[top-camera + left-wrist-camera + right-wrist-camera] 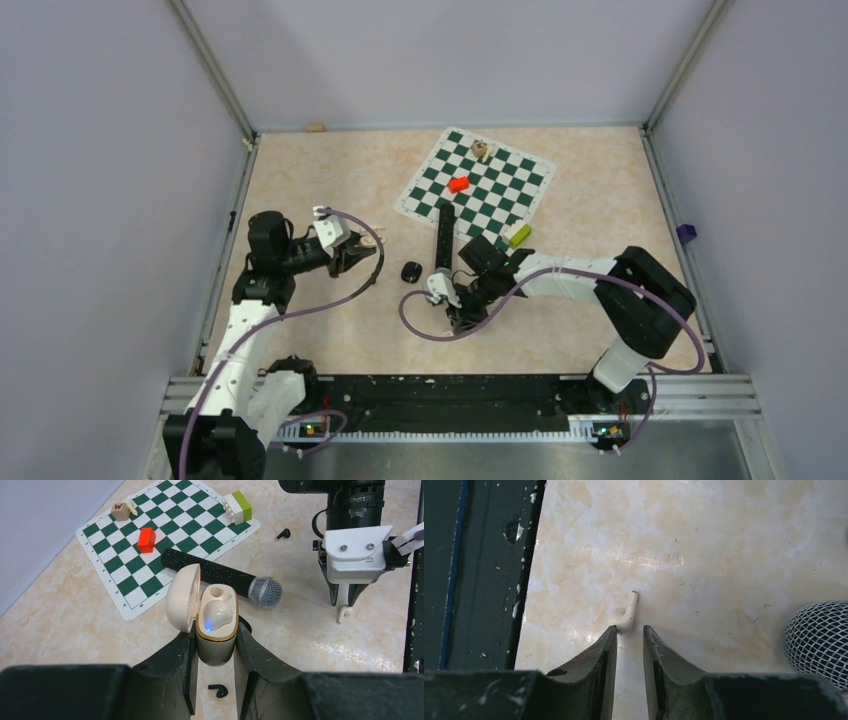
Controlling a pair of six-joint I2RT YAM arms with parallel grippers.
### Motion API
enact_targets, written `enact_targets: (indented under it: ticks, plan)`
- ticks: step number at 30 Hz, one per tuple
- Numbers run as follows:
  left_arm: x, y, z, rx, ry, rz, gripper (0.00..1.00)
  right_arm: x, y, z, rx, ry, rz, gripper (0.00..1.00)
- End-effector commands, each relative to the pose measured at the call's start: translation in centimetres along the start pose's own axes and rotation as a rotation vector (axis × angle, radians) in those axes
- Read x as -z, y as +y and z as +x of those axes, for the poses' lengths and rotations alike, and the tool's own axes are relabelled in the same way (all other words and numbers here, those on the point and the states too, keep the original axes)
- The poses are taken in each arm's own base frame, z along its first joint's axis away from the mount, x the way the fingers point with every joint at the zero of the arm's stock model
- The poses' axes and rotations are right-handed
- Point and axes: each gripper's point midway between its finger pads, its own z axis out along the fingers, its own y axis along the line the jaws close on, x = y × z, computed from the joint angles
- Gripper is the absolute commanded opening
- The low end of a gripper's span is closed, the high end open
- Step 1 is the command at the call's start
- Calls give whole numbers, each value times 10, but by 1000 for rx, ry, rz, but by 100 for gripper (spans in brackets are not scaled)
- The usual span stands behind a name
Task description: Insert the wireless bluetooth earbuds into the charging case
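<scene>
I have the charging case (216,642) clenched between the left fingers (175,665), on the left-arm side of the microphone (215,575). Its mouth faces my wrist camera and its lid (182,597) is swung open to one side. The oval mouth runs lengthwise toward the microphone. The seated off-white earbud (218,616) fills the well farther from the microphone, and the well closer to it shows an open socket (a small blue light glows at the rim).

The loose off-white earbud (628,614) lies flat on the tabletop (704,545) near the microphone's mesh head, on the side away from the case. Its stem points away from the right fingers (599,665), long axis nearly in line with them, and its bulb end sits at the tip of one finger. Those fingers stand narrowly apart with only tabletop in the gap, grasping nothing.

The first black earbud (218,690) lies on the tabletop beneath the case, long axis crosswise to the left fingers. The second black earbud (283,533) lies beyond the microphone's head, near the yellow-green block (237,506).
</scene>
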Motion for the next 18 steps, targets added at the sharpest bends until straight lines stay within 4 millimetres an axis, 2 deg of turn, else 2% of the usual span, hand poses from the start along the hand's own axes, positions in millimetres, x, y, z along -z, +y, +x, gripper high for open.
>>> enact_targets:
  ticks: [1,4,6,11,15,18]
  plan:
    - [0,0,-5,-42,-25,9,0,15,-18,-23,118,-60,86,29]
    - [0,0,-4,-41,-23,9,0,26,-22,-23,253,-77,179,38]
    - [-1,0,-3,-38,-22,11,0,30,-22,-28,240,-106,209,46]
    - [0,0,-4,-34,-23,11,0,39,-19,-44,74,-129,211,49]
    - [0,1,-5,-40,-22,4,0,42,-8,-49,-29,-221,232,49]
    - [0,1,-5,-38,-23,5,0,37,-4,-44,-87,-244,233,50]
